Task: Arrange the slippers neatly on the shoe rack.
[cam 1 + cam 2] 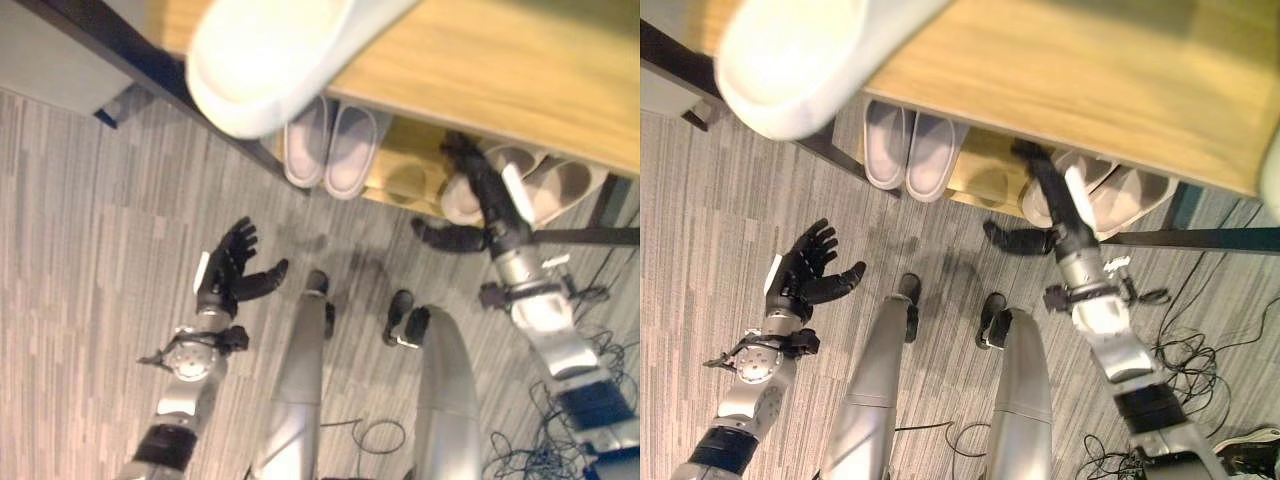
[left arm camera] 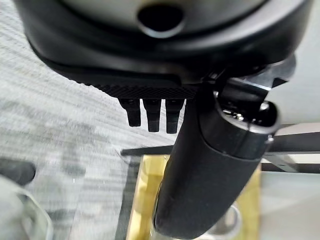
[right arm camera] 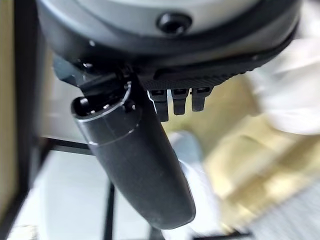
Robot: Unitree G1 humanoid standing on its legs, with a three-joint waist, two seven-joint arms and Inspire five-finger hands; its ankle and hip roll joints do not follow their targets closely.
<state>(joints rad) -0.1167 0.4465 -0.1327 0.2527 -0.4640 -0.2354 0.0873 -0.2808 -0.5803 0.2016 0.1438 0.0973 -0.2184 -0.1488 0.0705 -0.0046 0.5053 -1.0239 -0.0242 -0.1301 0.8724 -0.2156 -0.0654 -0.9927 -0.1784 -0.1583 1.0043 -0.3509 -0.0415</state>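
Reaching under the wooden top of the shoe rack [image 1: 520,70], my right hand [image 1: 480,195] hovers with its fingers straight along the nearer slipper of the right-hand pair [image 1: 462,200] on the lower shelf, thumb stuck out sideways over the floor — spread and held clear of the slipper, not touching it, as far as I can judge. The second slipper of that pair [image 1: 565,185] sits just beyond the hand on its outer side, touching the first but splayed at an angle. A tidier pair of pale slippers [image 1: 328,150] stands side by side further along the shelf, well apart from my right hand and ahead of my left. My left hand [image 1: 228,270] hovers over the grey carpet [image 1: 90,230], fingers fanned, holding nothing. One more white slipper [image 1: 262,60] looms at the rack's top edge, very close to the camera.

I take the step in hand to be squaring up the right-hand pair. Next I would keep clear of the lower pair and turn to the white slipper above — gently, so it doesn't slide off the shelf's front edge.
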